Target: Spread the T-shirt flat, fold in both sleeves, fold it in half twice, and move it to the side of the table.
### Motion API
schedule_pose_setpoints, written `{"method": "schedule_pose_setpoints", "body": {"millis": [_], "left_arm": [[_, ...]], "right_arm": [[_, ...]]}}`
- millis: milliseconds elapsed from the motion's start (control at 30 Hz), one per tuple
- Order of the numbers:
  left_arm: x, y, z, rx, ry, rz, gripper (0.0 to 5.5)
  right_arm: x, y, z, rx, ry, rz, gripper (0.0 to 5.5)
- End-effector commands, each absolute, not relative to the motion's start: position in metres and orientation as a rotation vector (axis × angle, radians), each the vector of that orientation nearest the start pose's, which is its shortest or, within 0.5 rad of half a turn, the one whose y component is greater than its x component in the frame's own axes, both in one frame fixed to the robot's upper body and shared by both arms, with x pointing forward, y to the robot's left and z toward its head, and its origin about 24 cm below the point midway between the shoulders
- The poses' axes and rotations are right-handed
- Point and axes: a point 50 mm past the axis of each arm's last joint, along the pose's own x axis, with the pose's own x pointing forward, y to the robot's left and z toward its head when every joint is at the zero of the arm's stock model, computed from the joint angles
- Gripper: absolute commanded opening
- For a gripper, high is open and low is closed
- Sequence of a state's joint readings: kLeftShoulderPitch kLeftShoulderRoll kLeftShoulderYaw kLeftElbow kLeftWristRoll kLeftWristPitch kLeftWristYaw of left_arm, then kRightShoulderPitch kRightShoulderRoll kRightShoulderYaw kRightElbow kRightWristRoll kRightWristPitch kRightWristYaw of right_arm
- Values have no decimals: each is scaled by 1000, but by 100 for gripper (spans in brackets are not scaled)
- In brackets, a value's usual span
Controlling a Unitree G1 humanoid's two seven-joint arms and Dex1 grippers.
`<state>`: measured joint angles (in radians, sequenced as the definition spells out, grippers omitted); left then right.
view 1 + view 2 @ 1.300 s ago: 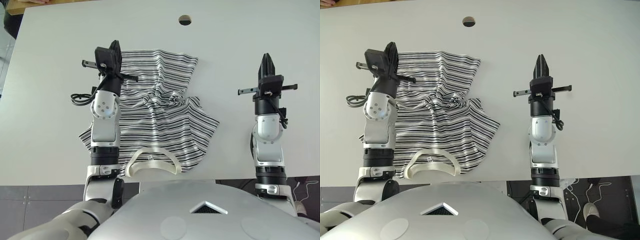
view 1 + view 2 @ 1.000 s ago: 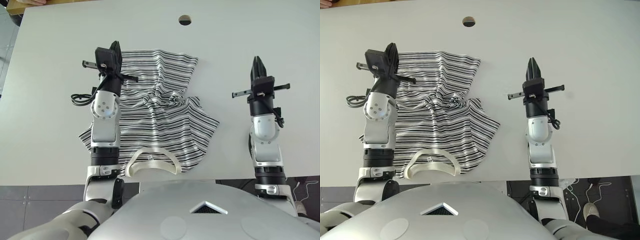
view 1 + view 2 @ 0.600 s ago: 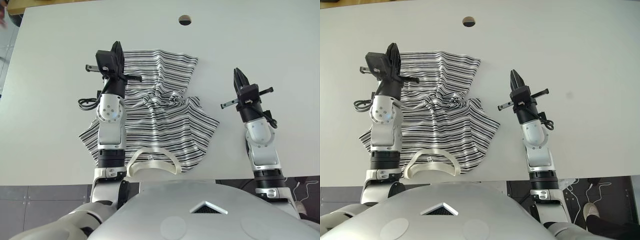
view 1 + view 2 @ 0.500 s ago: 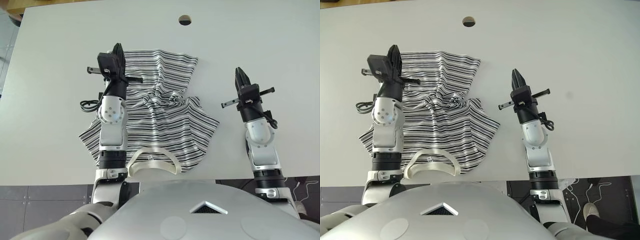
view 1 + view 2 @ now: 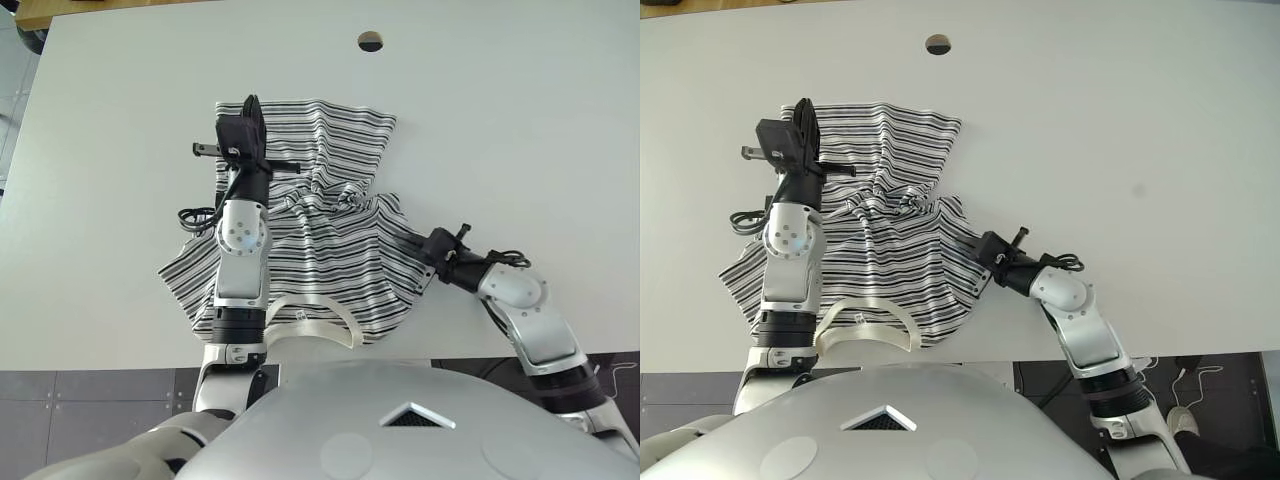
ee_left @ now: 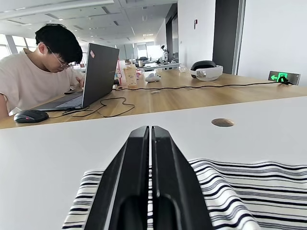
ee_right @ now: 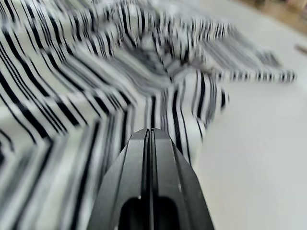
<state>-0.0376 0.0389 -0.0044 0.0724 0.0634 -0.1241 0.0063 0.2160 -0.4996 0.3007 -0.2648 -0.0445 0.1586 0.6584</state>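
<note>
Bunching threatens if the closed, empty right hand [image 5: 418, 242] shoves the crumpled black-and-white striped T-shirt [image 5: 330, 215] edge; left hand [image 5: 250, 104] likewise closed, empty.

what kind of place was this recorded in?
Probably an open-plan office or lab: a laptop on a long wooden desk, a green exit sign behind it, and a white table with a cable hole.

T-shirt [image 5: 320, 235] | black-and-white striped | crumpled, unfolded | table's near-left part
</note>
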Motion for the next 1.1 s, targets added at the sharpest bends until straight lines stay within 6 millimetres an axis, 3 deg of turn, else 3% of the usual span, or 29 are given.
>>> {"method": "schedule_pose_setpoints", "body": {"millis": [33,133,267,400,467,533,600,667,767,867,1000,1100], "left_arm": [[262,148,50,111,-104,-27,11],[260,147,51,110,-111,-25,11],[260,149,52,111,-114,-12,11],[261,151,51,108,-112,1,11],[262,152,51,103,-111,2,11],[262,153,50,98,-106,1,11],[263,155,48,96,-93,-3,11],[263,155,46,134,-63,-8,11],[266,153,40,168,13,-18,11],[265,151,39,111,36,-49,11],[264,148,40,87,26,-88,11],[264,148,43,70,9,-84,11]], "right_arm": [[173,-187,24,-578,492,858,10],[151,-211,35,-637,553,871,10],[126,-222,50,-675,562,947,10],[124,-226,55,-673,544,956,10],[139,-221,62,-681,432,911,10],[167,-210,76,-679,220,801,10],[196,-193,85,-614,68,716,10],[227,-168,81,-564,13,707,10],[261,-131,65,-567,33,756,10],[288,-109,51,-546,112,780,10],[320,-102,38,-538,194,703,10],[328,-115,16,-579,314,632,10]]}}
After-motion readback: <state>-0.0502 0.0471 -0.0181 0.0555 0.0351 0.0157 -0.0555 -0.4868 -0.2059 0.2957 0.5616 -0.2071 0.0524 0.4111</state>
